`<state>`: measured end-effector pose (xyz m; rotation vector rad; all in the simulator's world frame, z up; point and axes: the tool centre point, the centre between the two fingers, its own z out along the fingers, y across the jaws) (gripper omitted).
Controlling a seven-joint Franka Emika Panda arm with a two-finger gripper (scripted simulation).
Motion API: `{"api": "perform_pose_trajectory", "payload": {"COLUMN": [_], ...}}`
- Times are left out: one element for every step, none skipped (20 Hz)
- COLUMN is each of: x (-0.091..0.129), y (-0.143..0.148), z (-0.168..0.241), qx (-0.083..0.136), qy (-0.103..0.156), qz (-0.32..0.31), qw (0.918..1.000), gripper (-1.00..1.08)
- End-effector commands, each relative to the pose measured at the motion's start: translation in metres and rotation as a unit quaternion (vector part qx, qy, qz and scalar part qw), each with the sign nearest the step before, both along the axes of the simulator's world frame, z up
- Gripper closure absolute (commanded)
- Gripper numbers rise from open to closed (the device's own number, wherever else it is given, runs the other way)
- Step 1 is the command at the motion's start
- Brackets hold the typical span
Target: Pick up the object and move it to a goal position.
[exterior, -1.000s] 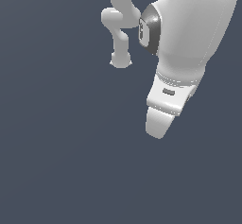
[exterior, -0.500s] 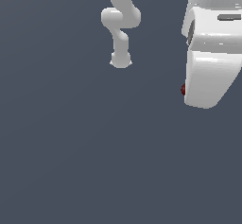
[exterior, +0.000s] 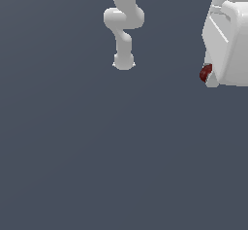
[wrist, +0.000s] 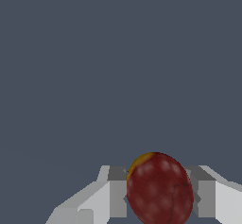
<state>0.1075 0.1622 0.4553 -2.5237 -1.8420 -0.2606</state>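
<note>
The object (wrist: pixel 159 190) is a dark red, roundish blob with a small yellow-orange patch near one end. In the wrist view it sits between the two grey-white fingers (wrist: pixel 113 194), which press against it from both sides. In the exterior view only a sliver of the object (exterior: pixel 206 72) shows, peeking out at the lower edge of the big white hand. My gripper (exterior: pixel 210 79) is at the exterior view's far right, shut on the object and held off the dark floor.
The arm's white base and lower links (exterior: pixel 123 54) stand toward the back, middle of the exterior view. A plain dark grey-blue floor (exterior: pixel 97 166) fills everything else in both views.
The gripper has travelled toward the exterior view's right and upward. The red object went along with it, appearing at the hand's edge half a second ago and sitting higher now.
</note>
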Motion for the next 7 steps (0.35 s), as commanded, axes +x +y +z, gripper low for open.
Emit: {"api": "perform_pose_trajectory", "payload": {"x": [-0.0001, -0.0001, 0.0000, 0.0000, 0.0002, 0.0004, 0.0004], "y": [0.0011, 0.0014, 0.0016, 0.0019, 0.0017, 0.0017, 0.0018], "z": [0.0050, 0.0062, 0.0071, 0.0077, 0.0079, 0.0079, 0.0078], "qx": [0.000, 0.000, 0.000, 0.000, 0.000, 0.000, 0.000], "qy": [-0.001, -0.001, -0.001, -0.001, -0.001, -0.001, -0.001], "qz": [0.004, 0.005, 0.005, 0.006, 0.006, 0.006, 0.006], "qw": [1.0000, 1.0000, 1.0000, 1.0000, 1.0000, 1.0000, 1.0000], "gripper": [1.08, 1.08, 1.08, 1.08, 1.08, 1.08, 1.08]}}
